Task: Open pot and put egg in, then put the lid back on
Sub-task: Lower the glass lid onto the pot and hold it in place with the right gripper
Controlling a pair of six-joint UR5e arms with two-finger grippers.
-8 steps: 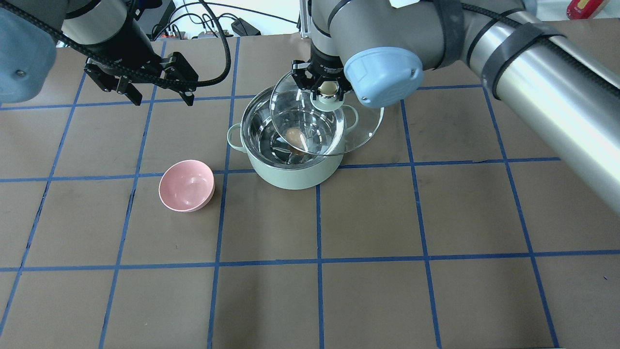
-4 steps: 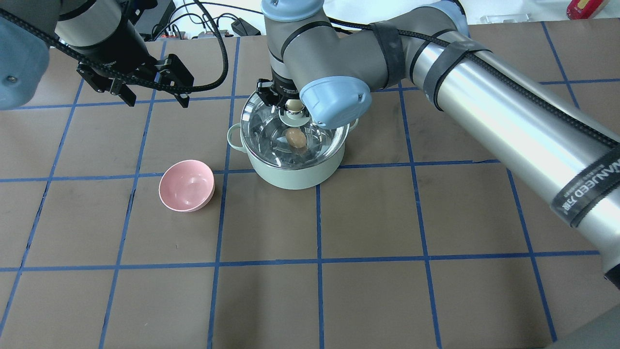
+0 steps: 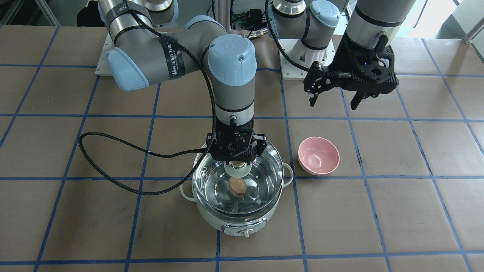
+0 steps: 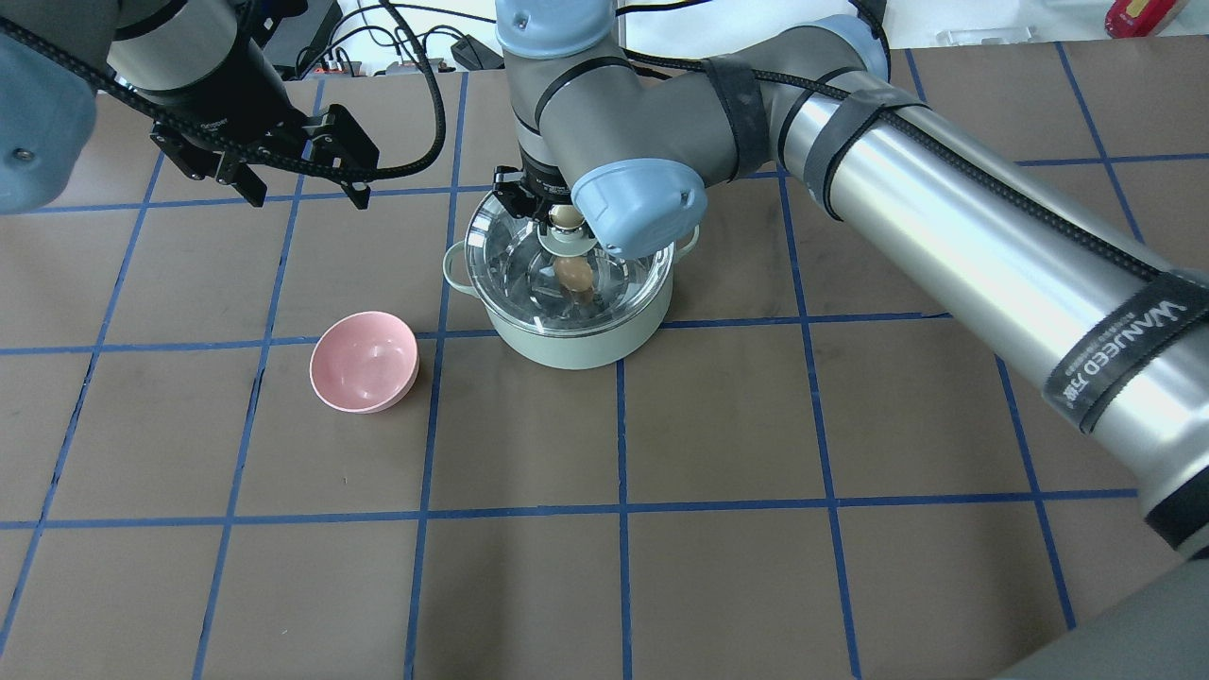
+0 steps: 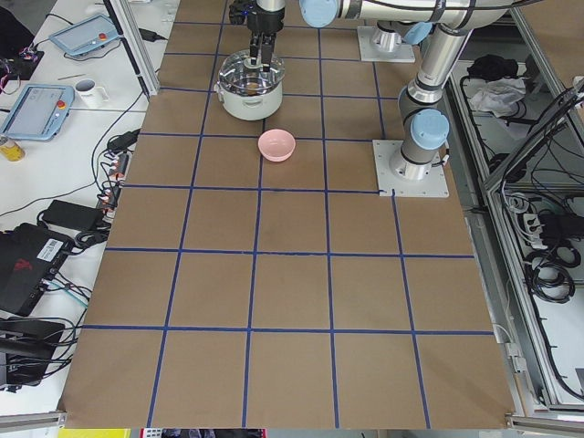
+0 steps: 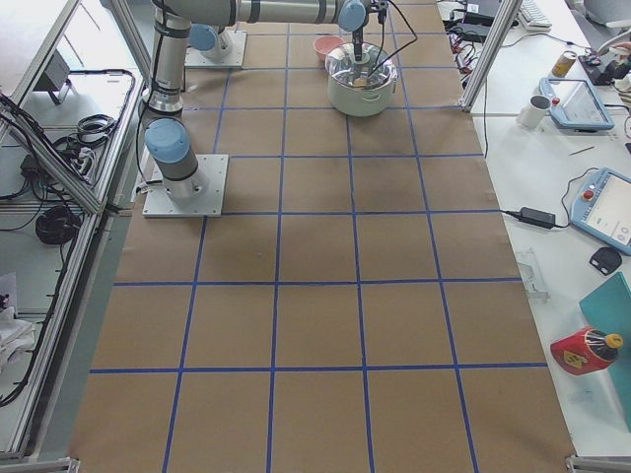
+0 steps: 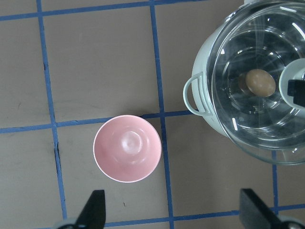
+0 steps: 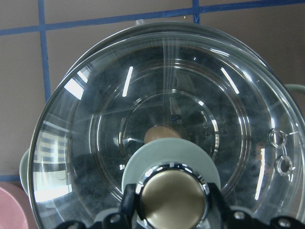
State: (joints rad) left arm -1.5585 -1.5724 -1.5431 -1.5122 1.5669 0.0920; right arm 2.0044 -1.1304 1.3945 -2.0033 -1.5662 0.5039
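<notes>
The mint-green pot [image 4: 567,345] stands on the table, its control knob [image 3: 246,233] facing away from the robot. The tan egg [image 4: 572,274] lies inside on the steel bottom, seen through the glass; it also shows in the front view [image 3: 238,185] and the left wrist view [image 7: 260,82]. The glass lid [image 4: 515,264] covers the pot's mouth, level with the rim; I cannot tell if it rests on it. My right gripper [image 4: 565,219] is shut on the lid's knob [image 8: 171,200]. My left gripper [image 4: 302,194] is open and empty, hovering to the pot's left.
A pink bowl [image 4: 364,362], empty, sits on the table left of the pot, also in the left wrist view [image 7: 127,148]. The right arm's cable [image 3: 113,177] loops low beside the pot. Brown table with blue tape grid all round.
The right gripper has carried the lid left and down, from tilted and offset to the pot's right to centred over the pot's mouth. The left gripper has barely moved.
</notes>
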